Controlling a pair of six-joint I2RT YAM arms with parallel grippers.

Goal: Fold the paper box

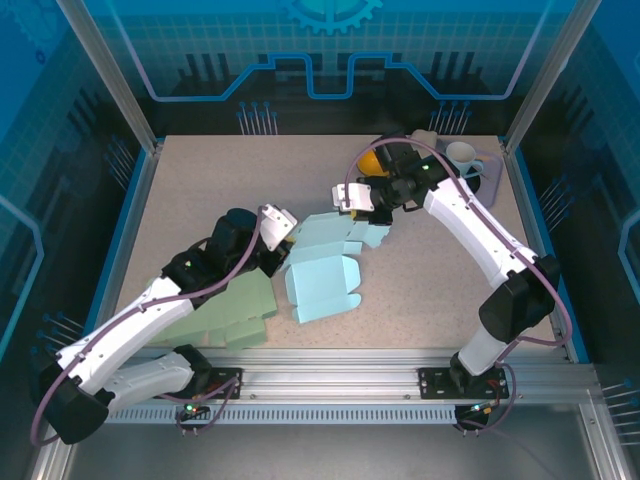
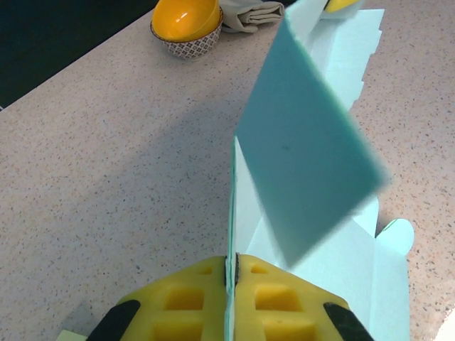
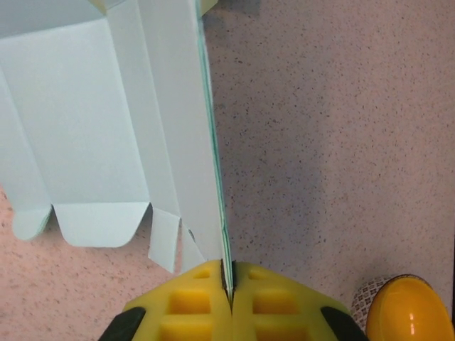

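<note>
Held up above the middle of the table [image 1: 430, 280], the pale blue paper box [image 1: 322, 275] is seen partly folded, with panels and flaps spread out. The left tool [image 2: 232, 268] is closed to a narrow slit on a thin upright edge of the paper box, and the sheet is pinched between its yellow pads [image 2: 192, 298]. Beyond them a blue panel is tilted upward and appears blurred. The right tool [image 3: 229, 275] is likewise pressed together on an edge of the paper box, with a thin doubled wall caught between its pads. The rest of the sheet, with its rounded tabs, is spread out to the left in that view. From above, the two arms are seen reaching the box from opposite sides. A green sheet [image 1: 238, 305] is partly covered by the left arm, just beside the box. A yellow bowl [image 1: 372, 160], a cloth [image 2: 249, 14] and a white cup [image 1: 462, 153] are gathered toward the far right of the table.
</note>
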